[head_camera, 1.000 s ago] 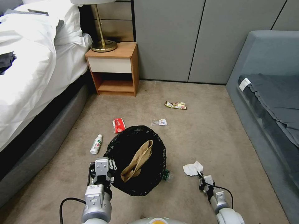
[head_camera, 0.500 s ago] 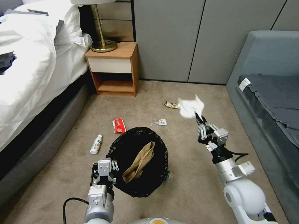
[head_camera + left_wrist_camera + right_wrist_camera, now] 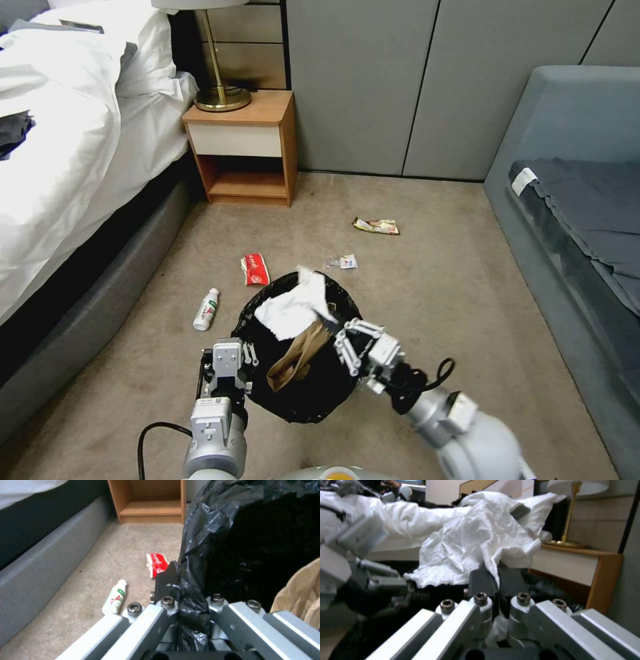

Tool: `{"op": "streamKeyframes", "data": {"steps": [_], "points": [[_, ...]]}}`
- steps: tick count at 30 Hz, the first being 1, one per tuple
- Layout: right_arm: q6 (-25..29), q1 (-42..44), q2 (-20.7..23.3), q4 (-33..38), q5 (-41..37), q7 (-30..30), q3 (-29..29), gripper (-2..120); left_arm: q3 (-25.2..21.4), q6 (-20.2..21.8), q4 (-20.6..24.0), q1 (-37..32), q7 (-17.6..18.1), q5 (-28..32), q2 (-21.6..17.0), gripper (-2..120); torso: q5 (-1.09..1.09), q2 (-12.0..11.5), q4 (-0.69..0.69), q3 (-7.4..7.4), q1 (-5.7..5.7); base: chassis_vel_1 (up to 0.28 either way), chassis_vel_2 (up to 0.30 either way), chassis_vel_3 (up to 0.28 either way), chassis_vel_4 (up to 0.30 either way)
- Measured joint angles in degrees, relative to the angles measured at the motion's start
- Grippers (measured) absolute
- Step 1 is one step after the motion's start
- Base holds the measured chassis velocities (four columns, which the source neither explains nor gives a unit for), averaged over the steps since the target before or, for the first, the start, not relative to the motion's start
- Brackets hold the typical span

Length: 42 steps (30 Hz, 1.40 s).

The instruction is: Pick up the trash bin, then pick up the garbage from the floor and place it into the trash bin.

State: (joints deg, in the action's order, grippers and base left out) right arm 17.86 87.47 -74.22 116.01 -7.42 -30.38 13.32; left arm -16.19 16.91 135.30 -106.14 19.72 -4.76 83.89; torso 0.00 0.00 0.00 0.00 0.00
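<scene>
A crumpled white tissue (image 3: 293,310), pinched in the closed right gripper (image 3: 331,325), is best released squarely over the trash bin (image 3: 300,393) (its rim clamped by the left gripper (image 3: 235,381)).

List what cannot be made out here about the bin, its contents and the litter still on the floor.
- Trash bin: head view; the black bag covers its white wall.
- Brown paper bag: its top lies under the tissue held by the right hand.
- Bin bottom: left wrist view, too dark.
- Small wrapper: head view, print too small.
- Left hand: shut on the bag rim; the plastic hides its right fingertip.
</scene>
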Motion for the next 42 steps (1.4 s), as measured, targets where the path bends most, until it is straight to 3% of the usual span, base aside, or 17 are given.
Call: {"op": "streamKeyframes", "data": {"steps": [8, 17, 36, 38, 40, 42], "points": [[0.5, -2.2, -0.9, -6.5, 1.0, 0.9, -0.9, 0, 0.1, 0.0, 0.2, -0.1, 0.0, -0.3, 0.0, 1, 0.0, 0.0, 0.0, 0.0, 0.0, 0.0, 0.0, 0.0, 0.0], [0.4, -3.0, -0.7, -8.4, 1.1, 1.5, -0.4, 1, 0.6, 0.0, 0.3, -0.3, 0.0, -0.8, 0.2, 1, 0.0, 0.0, 0.0, 0.0, 0.0, 0.0, 0.0, 0.0, 0.0], [-0.4, -3.7, 0.0, -10.2, 1.7, 2.1, -0.6, 73, 1.1, 0.0, 1.1, -0.5, -0.2, -1.0, 0.4, 1, 0.0, 0.0, 0.0, 0.0, 0.0, 0.0, 0.0, 0.0, 0.0], [-0.4, -3.7, 0.0, -10.2, 1.7, 2.1, -0.6, 75, 1.1, 0.0, 1.1, -0.5, -0.2, -1.0, 0.4, 1, 0.0, 0.0, 0.0, 0.0, 0.0, 0.0, 0.0, 0.0, 0.0], [-0.5, -3.6, 0.0, -10.2, 1.7, 2.1, -0.5, 87, 1.3, 0.0, 1.2, -0.5, -0.2, -1.0, 0.4, 1, 0.0, 0.0, 0.0, 0.0, 0.0, 0.0, 0.0, 0.0, 0.0], [-0.5, -3.6, 0.0, -10.3, 1.7, 2.1, -0.5, 89, 1.4, 0.0, 1.3, -0.5, -0.2, -1.0, 0.4, 1, 0.0, 0.0, 0.0, 0.0, 0.0, 0.0, 0.0, 0.0, 0.0]]}}
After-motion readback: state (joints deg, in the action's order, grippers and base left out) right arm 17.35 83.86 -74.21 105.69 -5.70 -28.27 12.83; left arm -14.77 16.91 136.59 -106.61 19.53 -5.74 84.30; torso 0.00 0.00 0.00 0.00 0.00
